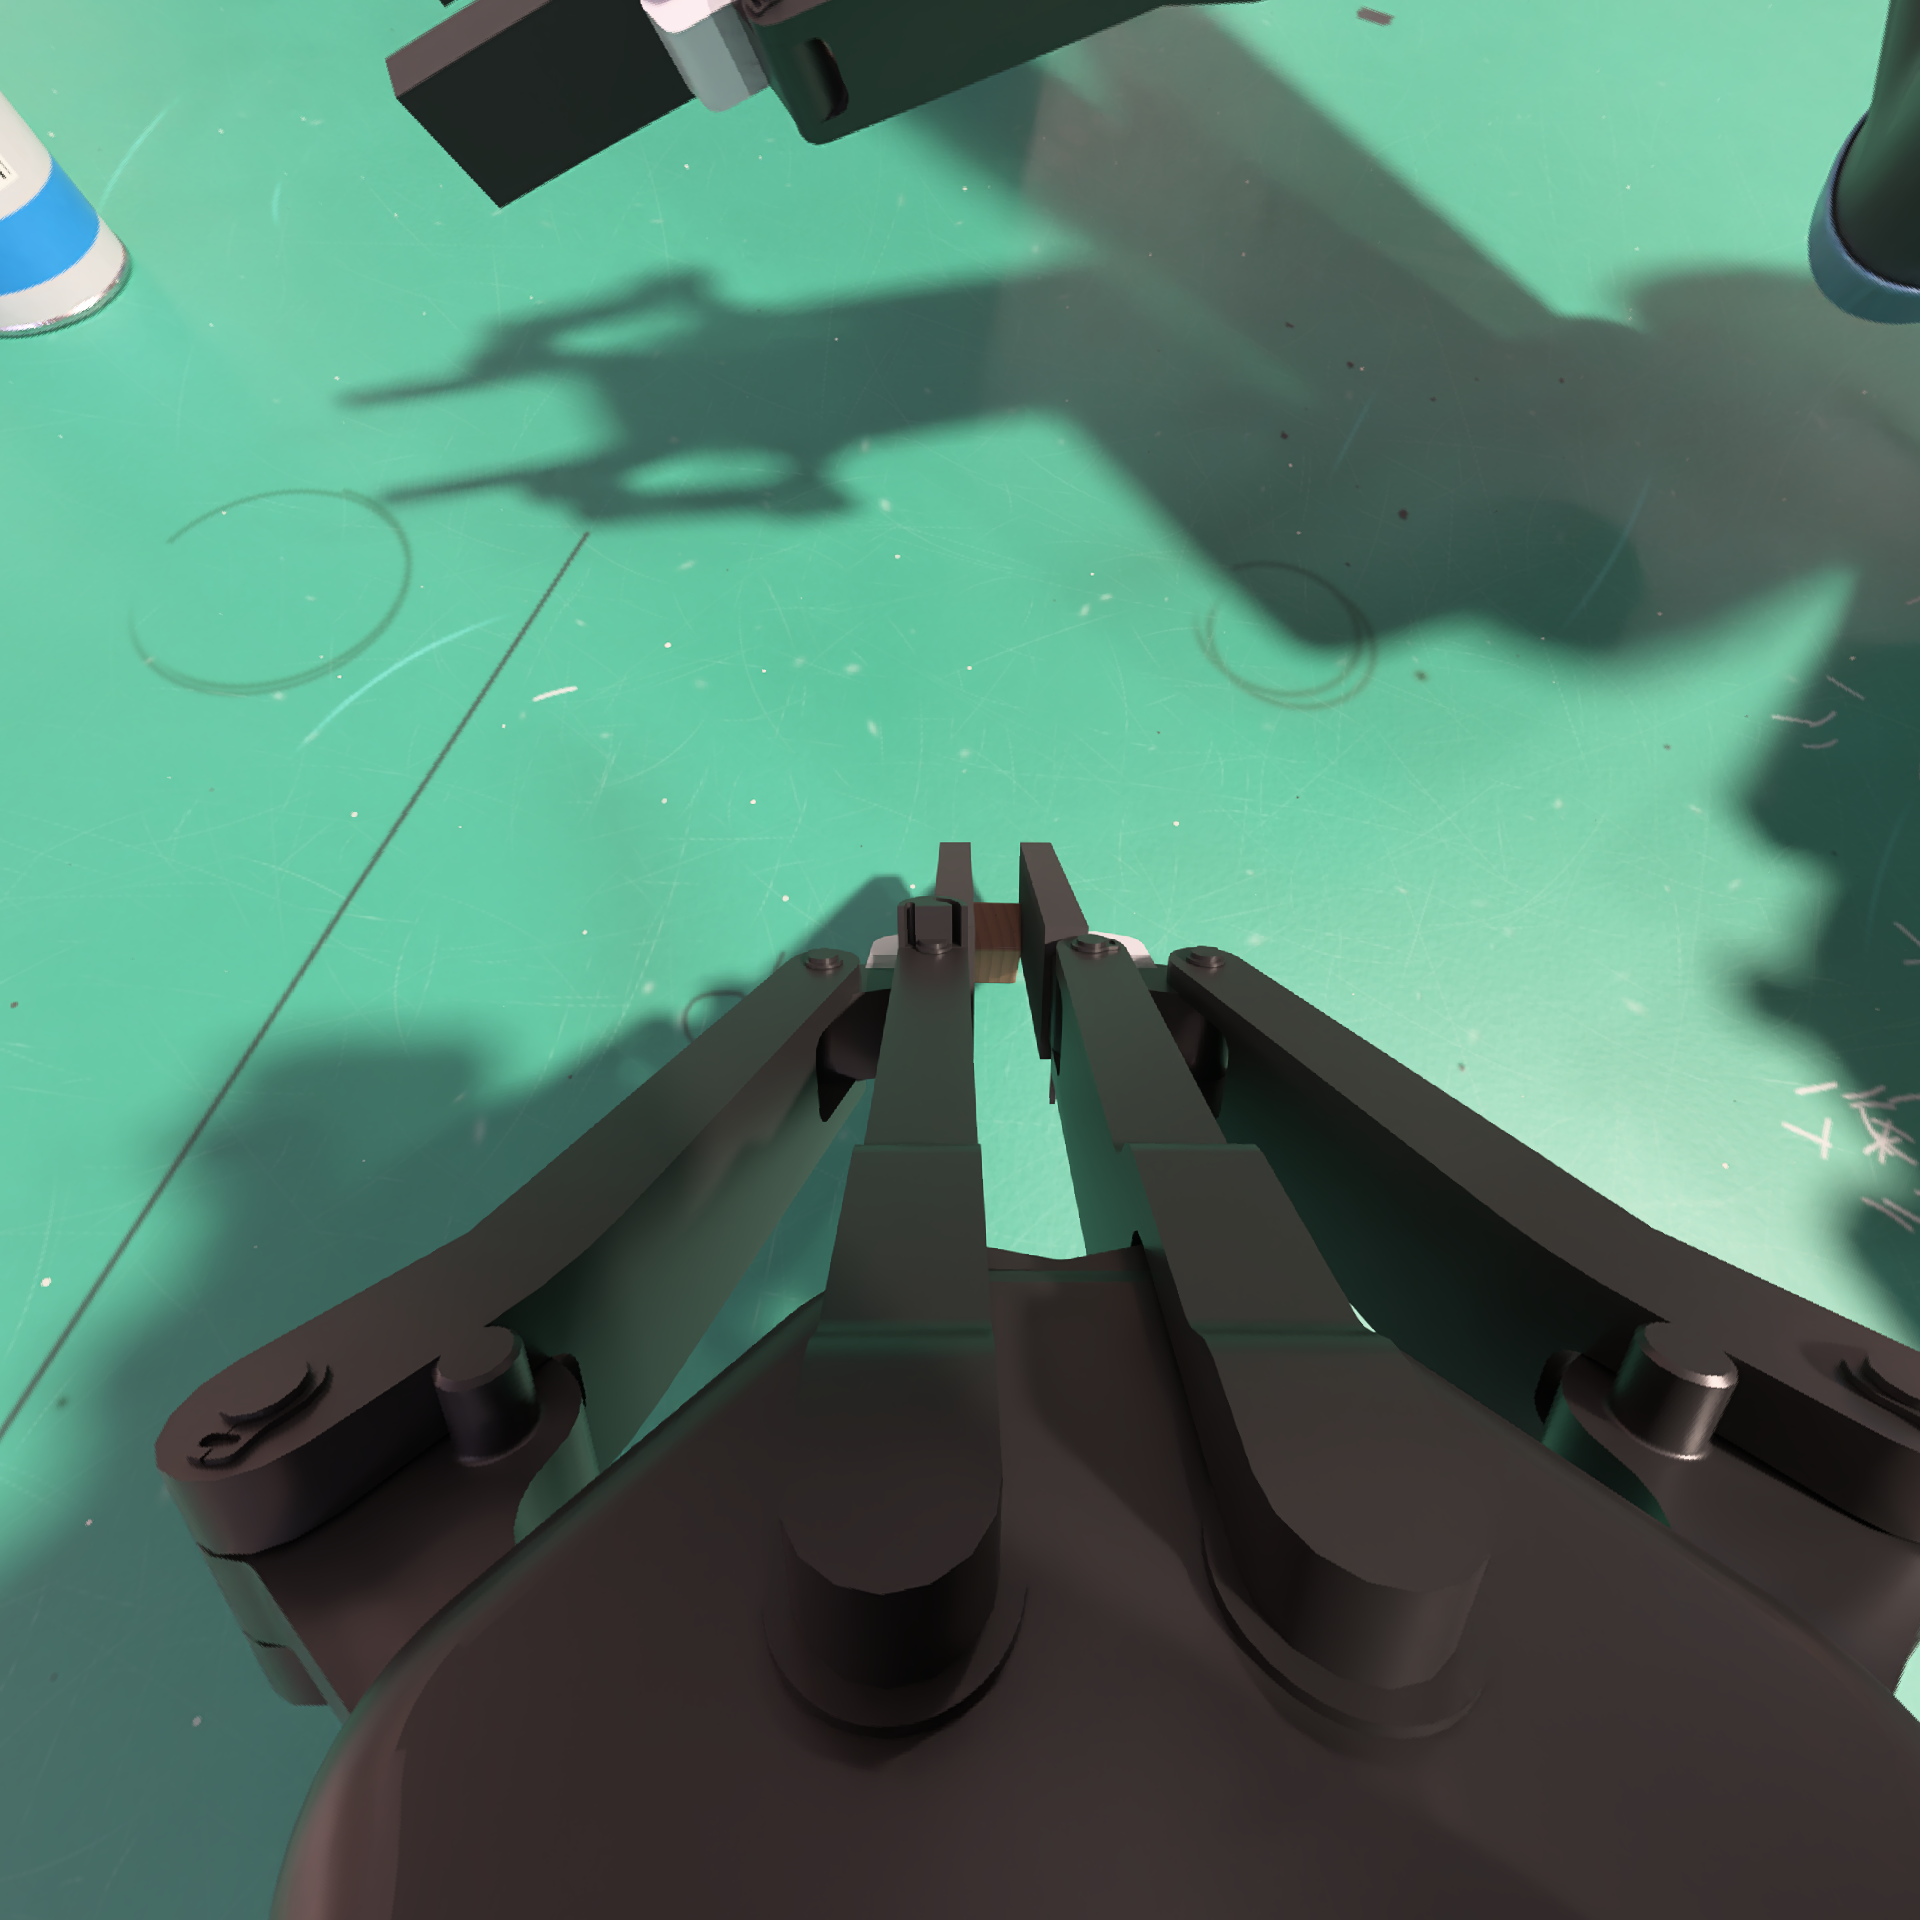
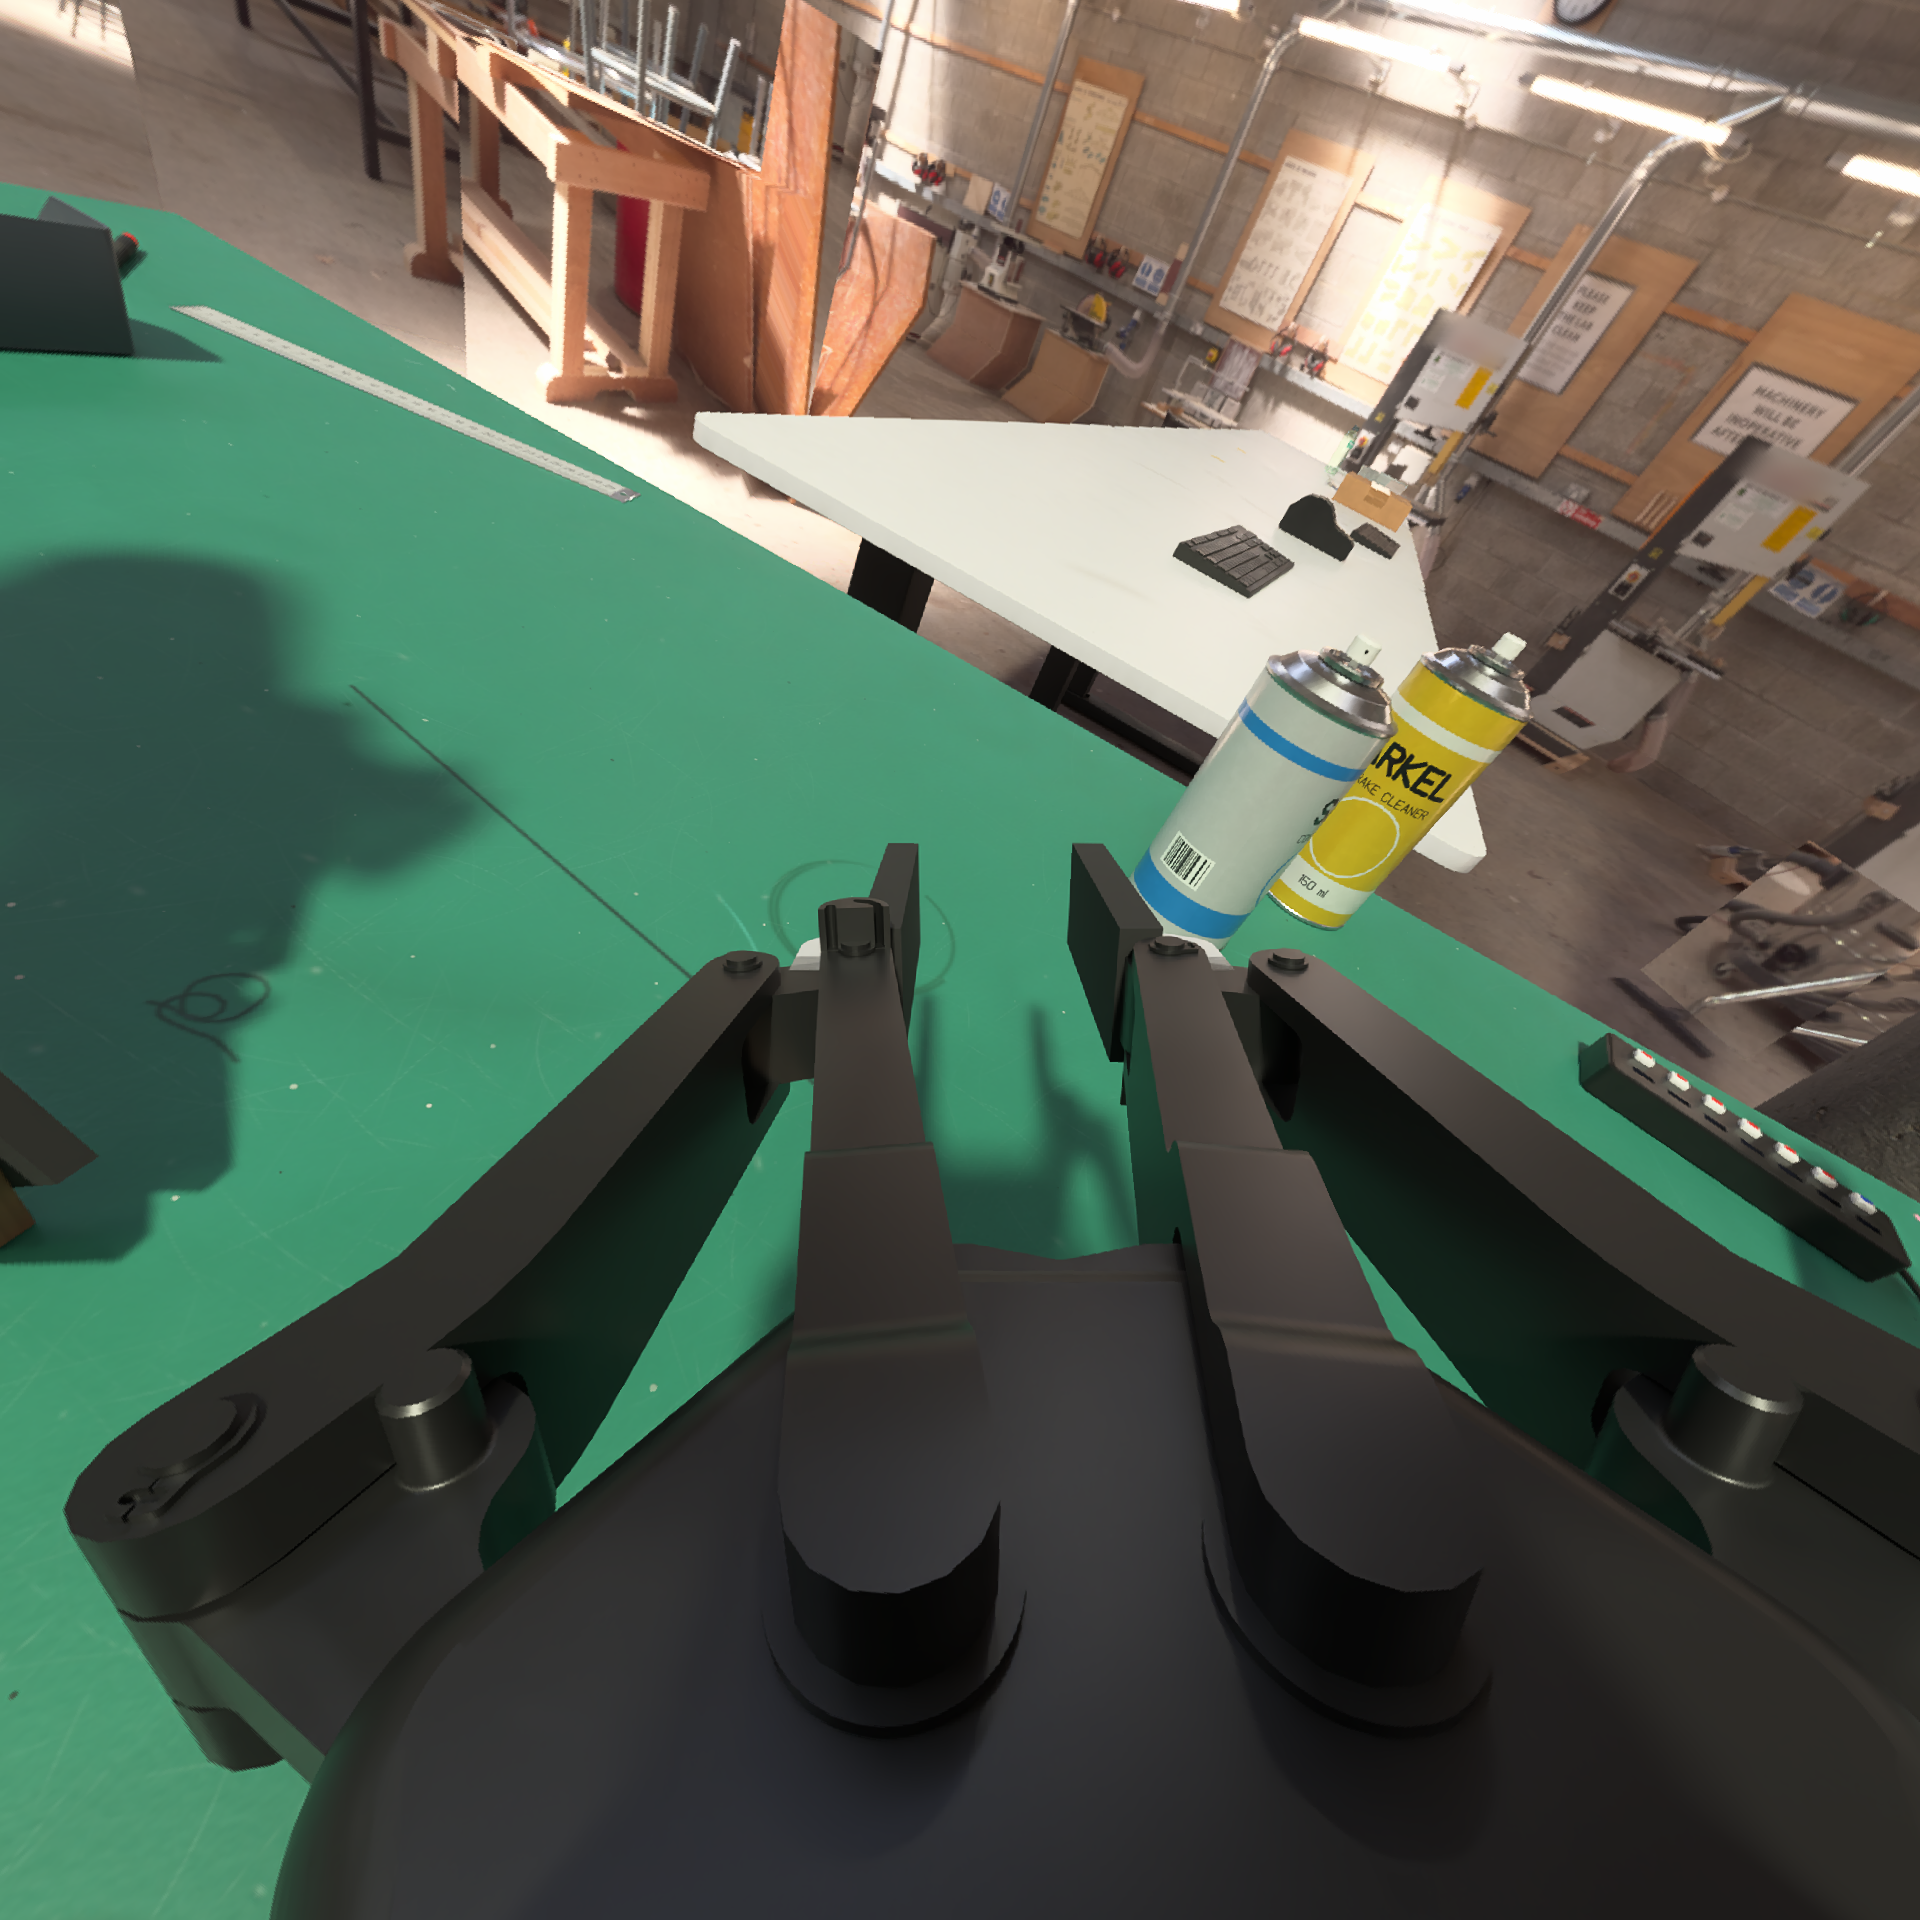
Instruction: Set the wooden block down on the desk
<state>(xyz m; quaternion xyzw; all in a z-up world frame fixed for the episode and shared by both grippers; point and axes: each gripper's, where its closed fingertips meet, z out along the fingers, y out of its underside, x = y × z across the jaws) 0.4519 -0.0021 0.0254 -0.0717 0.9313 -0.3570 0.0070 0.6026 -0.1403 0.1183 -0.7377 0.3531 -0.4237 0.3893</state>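
Wooden block [image 1: 995,940] pinched between fingers of left gripper [image 1: 997,883] above green desk [image 1: 727,727] — right gripper [image 2: 995,894] spread apart, holding nothing, near blue-banded spray can [image 2: 1262,800].

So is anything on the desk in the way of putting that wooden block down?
Nothing visible. The left gripper holds the block above bare green desk. The blue-and-white can and the right gripper sit well off toward the far edge.
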